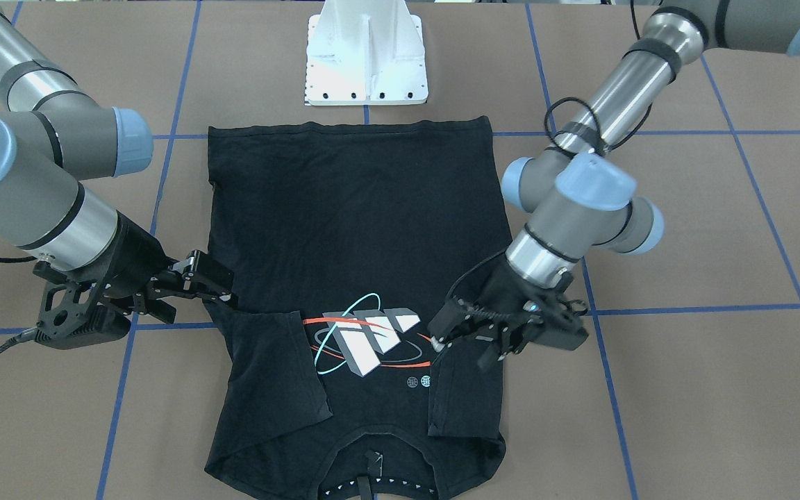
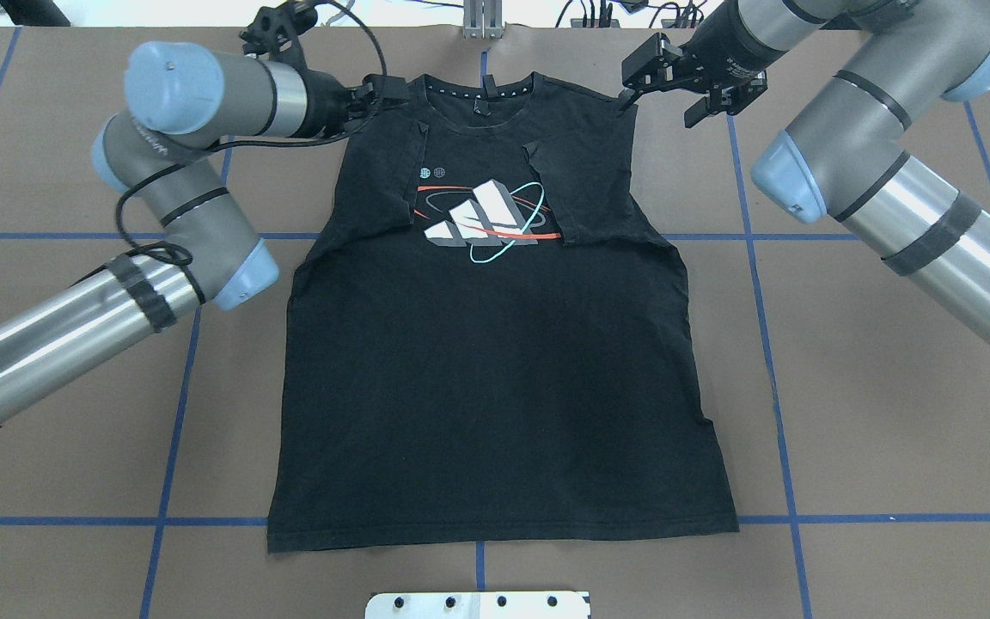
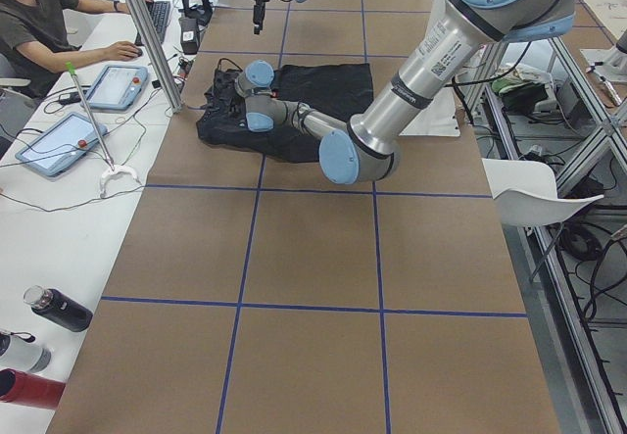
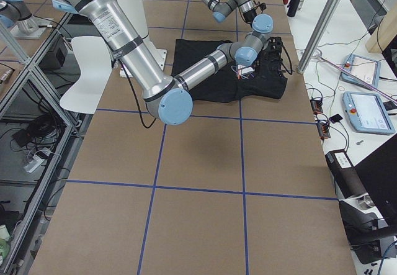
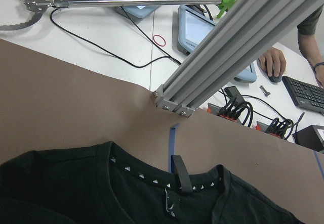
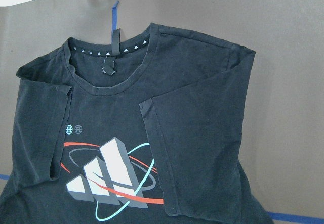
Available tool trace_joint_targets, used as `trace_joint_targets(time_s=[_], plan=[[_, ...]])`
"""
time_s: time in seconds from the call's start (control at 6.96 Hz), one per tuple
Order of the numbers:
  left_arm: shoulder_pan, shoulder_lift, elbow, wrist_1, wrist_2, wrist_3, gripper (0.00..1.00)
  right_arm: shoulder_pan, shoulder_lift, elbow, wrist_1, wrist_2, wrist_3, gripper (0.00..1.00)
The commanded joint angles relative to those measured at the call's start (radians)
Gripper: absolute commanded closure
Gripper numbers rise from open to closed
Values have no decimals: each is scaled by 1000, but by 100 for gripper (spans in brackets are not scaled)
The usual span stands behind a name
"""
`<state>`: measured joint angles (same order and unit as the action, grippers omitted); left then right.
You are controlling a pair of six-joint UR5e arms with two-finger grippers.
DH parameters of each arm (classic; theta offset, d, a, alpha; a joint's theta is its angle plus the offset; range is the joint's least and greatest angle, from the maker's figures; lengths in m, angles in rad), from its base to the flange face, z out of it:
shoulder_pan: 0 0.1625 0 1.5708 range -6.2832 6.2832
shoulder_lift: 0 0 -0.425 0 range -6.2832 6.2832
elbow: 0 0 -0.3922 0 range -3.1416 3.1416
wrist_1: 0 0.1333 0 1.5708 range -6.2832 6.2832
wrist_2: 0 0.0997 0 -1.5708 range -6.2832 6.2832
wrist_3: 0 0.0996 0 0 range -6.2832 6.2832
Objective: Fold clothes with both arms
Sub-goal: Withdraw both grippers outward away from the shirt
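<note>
Brown table with a blue tape grid. Shirt lies flat mid-table, logo up.

Clock below is per the overhead view.
- Collar is at 12. The hem is at 6, near the white base plate.
- Both sleeves are folded in over the chest, either side of the logo. One is at 11. The other is at 1, its edge over the logo's teal ring.
- The body below the logo is smooth. The side edges flare out towards the hem.

Right gripper sits at the shirt's 1 o'clock shoulder corner, fingers spread. One tip is well above the corner fabric; it doesn't touch.

Left gripper is at the 11 o'clock shoulder. The front view shows its fingers spread, one tip well above the folded sleeve's edge. Its wrist view shows the collar, the hang loop and the table beyond.

The left arm comes in from 8 and the right arm from 3. Both elbows are clear of the shirt.

Past 12 there is a white desk with tablets and cables. An aluminium post stands at the table edge, and an operator sits at a keyboard. Bottles lie at the desk's end on the robot's left.
</note>
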<state>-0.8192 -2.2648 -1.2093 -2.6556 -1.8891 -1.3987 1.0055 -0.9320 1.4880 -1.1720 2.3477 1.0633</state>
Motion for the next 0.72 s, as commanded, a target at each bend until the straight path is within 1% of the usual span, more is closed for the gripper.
trace_joint_targets(time_s=[0.0, 0.14, 0.29, 0.43, 0.57], plan=[[-37, 147, -213, 128, -246, -35, 1, 1, -115, 103, 0, 54, 53, 0], [-46, 253, -351, 175, -275, -36, 1, 1, -207, 183, -8, 64, 55, 0], [-44, 399, -524, 177, -278, -40, 1, -1, -303, 255, 1, 88, 105, 0], [-40, 510, -647, 171, -280, -109, 1, -13, -358, 327, 3, 111, 142, 0], [-28, 534, -688, 158, -275, -235, 1, -54, -416, 372, 20, 107, 174, 0]])
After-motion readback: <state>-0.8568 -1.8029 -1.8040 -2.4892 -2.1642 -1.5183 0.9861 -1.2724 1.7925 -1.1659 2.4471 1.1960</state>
